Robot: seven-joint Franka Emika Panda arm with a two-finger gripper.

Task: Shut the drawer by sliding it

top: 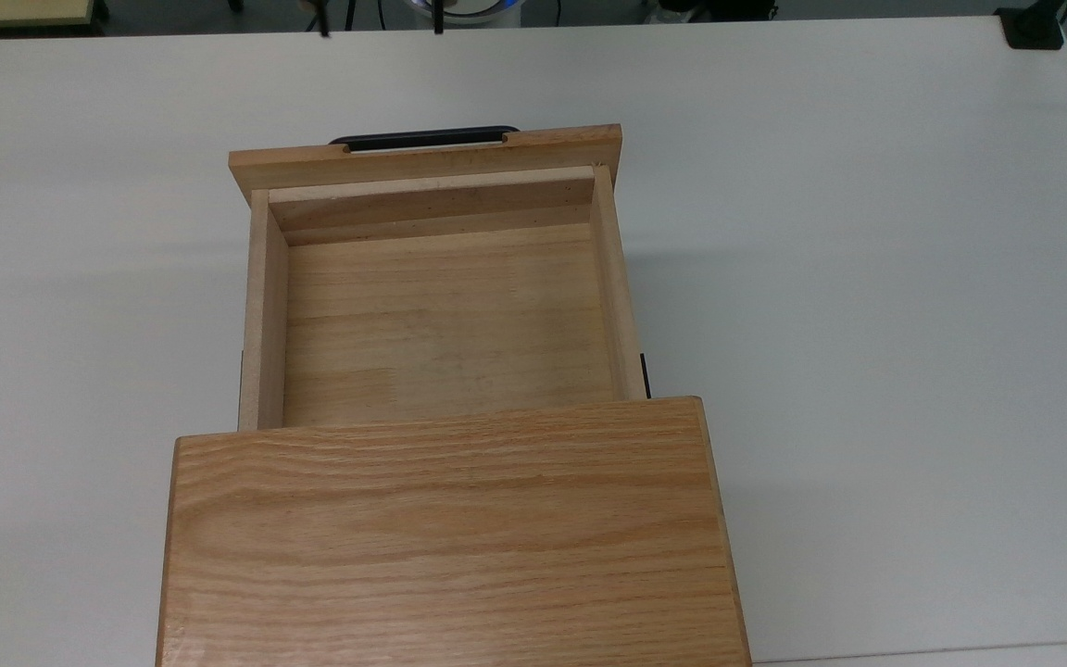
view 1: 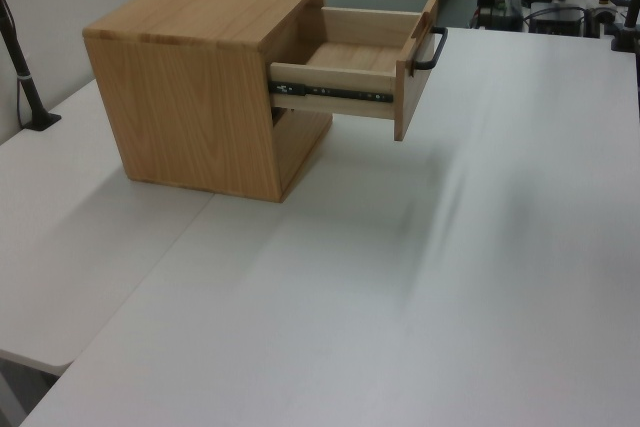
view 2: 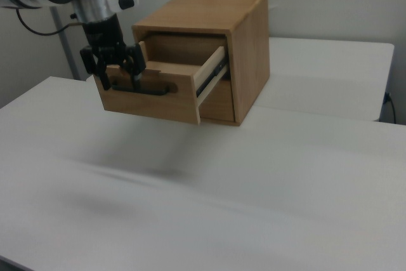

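Your pincer (view 2: 118, 75) hangs spread wide before the drawer (top: 445, 315), which sticks far out of the cabinet (top: 445, 533) on the counter (top: 867, 278).

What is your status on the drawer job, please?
Black two-finger pincer open, hanging in front of the thin black bar handle. Light-wood drawer pulled well out of the oak cabinet box. Nothing inside blocking it.

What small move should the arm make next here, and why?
Probably bring the gripper up against the front panel beside the handle and push toward the cabinet. The drawer stands far out on its slides, empty, and the open fingers hover in front of that panel.
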